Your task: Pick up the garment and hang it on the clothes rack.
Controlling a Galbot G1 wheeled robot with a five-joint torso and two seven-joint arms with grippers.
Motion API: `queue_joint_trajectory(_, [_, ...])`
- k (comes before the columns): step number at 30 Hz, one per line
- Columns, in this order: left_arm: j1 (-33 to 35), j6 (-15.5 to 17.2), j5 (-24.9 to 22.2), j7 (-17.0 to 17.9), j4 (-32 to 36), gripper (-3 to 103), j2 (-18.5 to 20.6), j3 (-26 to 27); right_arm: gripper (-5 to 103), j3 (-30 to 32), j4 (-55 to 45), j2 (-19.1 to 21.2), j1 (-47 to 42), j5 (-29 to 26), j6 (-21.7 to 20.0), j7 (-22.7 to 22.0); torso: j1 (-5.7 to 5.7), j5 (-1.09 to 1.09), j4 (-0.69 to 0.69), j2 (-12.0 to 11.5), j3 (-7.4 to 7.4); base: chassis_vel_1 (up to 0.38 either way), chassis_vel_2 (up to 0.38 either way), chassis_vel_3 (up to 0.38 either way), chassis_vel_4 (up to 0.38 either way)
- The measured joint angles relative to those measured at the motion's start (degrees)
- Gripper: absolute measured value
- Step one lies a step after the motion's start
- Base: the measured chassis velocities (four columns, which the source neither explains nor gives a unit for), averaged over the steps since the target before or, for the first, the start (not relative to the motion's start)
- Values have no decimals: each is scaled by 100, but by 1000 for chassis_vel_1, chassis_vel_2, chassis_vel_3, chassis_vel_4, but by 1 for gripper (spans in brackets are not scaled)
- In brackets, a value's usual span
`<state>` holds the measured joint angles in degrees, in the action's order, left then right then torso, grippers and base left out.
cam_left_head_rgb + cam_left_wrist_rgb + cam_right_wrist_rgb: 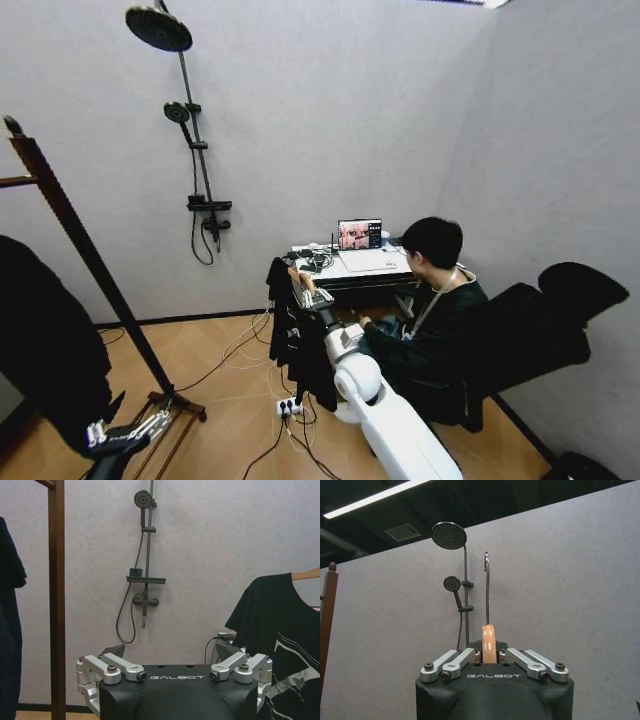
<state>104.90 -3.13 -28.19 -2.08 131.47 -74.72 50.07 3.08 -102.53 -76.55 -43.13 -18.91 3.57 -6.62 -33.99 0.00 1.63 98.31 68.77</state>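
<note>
The garment, black soft fabric, hangs from a light wooden hanger whose metal hook stands upright. My right gripper is shut on that hanger's neck, held out in front of the desk; its fingers close in on the wood. The left wrist view shows the same black garment with a pale print. The clothes rack, dark reddish-brown wood, stands at the left with another dark garment on it. My left gripper hangs low beside the rack's base, open and holding nothing.
A person sits at a small desk with a laptop, to the right of the held garment, beside a black chair. A shower fitting is on the back wall. Cables and a power strip lie on the wooden floor.
</note>
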Motion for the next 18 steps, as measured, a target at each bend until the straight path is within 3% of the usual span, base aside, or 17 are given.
queue_joint_trajectory(18, [0, 0, 0, 0, 0, 100, 0, 0, 10, -226, 415, 71, 737, -603, -211, 32, 0, 0, -1, 0, 0, 84, 80, 76, 80])
